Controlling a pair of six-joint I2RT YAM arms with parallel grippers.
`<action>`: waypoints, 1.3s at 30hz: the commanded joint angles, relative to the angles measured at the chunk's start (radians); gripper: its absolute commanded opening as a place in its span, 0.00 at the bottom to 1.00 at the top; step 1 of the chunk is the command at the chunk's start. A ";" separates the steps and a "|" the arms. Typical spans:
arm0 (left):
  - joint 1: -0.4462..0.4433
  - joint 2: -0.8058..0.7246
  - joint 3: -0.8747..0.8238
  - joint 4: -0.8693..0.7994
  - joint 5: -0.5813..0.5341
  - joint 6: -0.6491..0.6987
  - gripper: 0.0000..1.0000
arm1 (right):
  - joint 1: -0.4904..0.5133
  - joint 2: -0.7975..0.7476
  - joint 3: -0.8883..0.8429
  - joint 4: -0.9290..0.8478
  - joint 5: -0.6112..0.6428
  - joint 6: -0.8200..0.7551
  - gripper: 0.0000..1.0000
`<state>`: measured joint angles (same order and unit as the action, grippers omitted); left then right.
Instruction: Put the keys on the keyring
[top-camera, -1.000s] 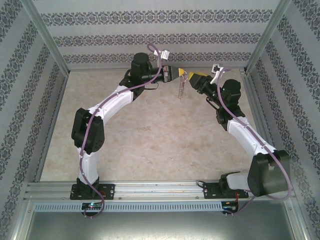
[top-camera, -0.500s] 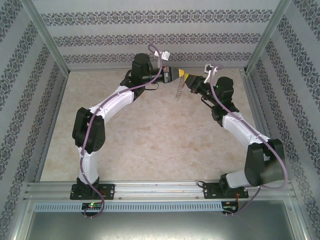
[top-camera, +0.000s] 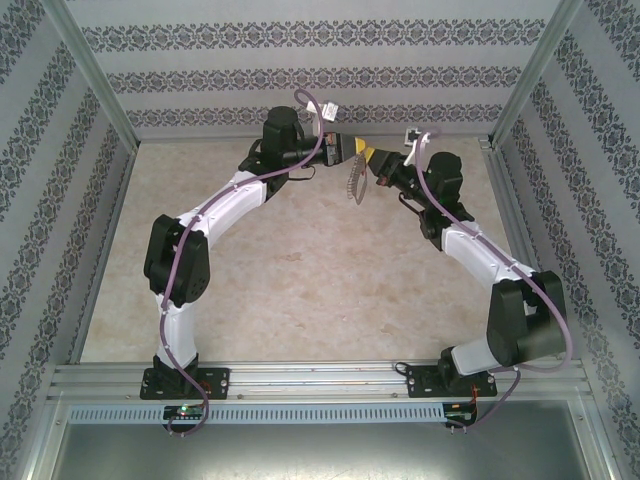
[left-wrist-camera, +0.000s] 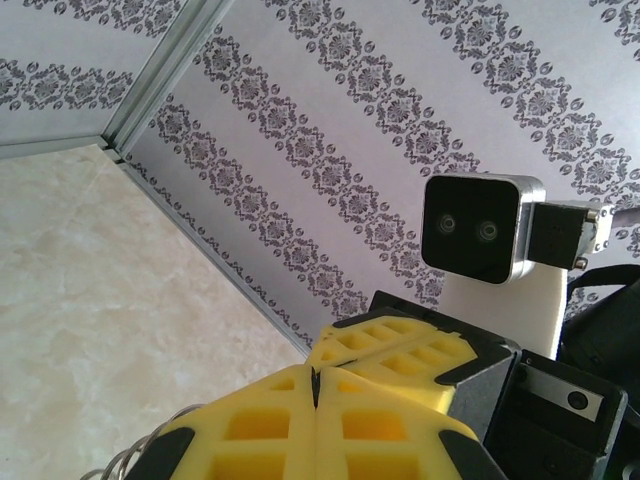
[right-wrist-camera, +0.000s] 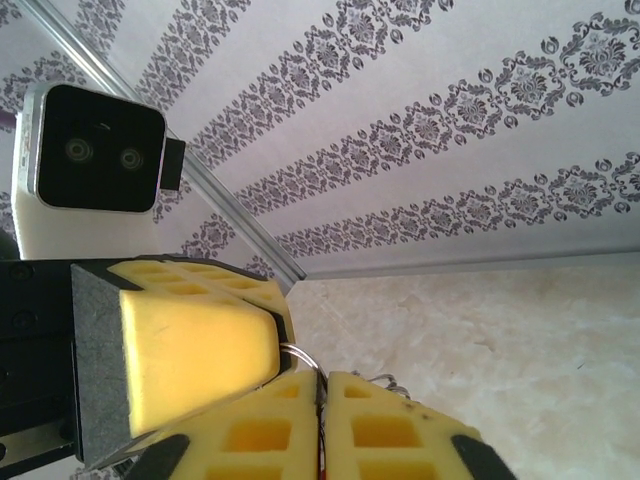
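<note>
The keyring (top-camera: 350, 180) hangs as a thin silver loop below the two gripper tips at the back of the table. My left gripper (top-camera: 353, 149) is shut on its top; the left wrist view shows the yellow pads pressed together (left-wrist-camera: 313, 385) and a bit of the keyring's wire (left-wrist-camera: 130, 462) at the lower left. My right gripper (top-camera: 372, 158) meets it tip to tip. In the right wrist view its jaws (right-wrist-camera: 322, 400) are closed to a thin slit. The keyring's wire (right-wrist-camera: 303, 353) curves into the slit, and a red sliver of the key (right-wrist-camera: 319, 470) shows lower in the slit.
The beige tabletop (top-camera: 300, 270) lies below both arms. Patterned walls and a metal frame post (top-camera: 520, 90) close in the back and sides. Each wrist view has the other arm's camera (left-wrist-camera: 480, 225) close ahead.
My right gripper has moved left until its tip touches the left gripper's, and its jaws have narrowed. The keyring now hangs slightly more tilted. The left arm has stayed put.
</note>
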<state>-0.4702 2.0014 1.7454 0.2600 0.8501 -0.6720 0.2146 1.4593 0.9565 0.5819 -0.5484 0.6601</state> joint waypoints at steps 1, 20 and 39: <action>-0.013 -0.004 0.022 0.061 -0.008 0.019 0.00 | 0.028 -0.023 0.008 -0.015 -0.092 -0.016 0.27; -0.013 -0.037 -0.075 -0.018 -0.076 0.244 0.00 | -0.100 -0.171 -0.058 -0.006 -0.040 0.004 0.43; -0.013 -0.202 -0.317 0.124 -0.043 0.370 0.00 | -0.106 0.091 0.004 0.191 -0.149 0.059 0.42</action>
<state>-0.4728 1.8473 1.4532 0.2783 0.7643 -0.3618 0.1192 1.4960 0.9310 0.6422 -0.6231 0.6827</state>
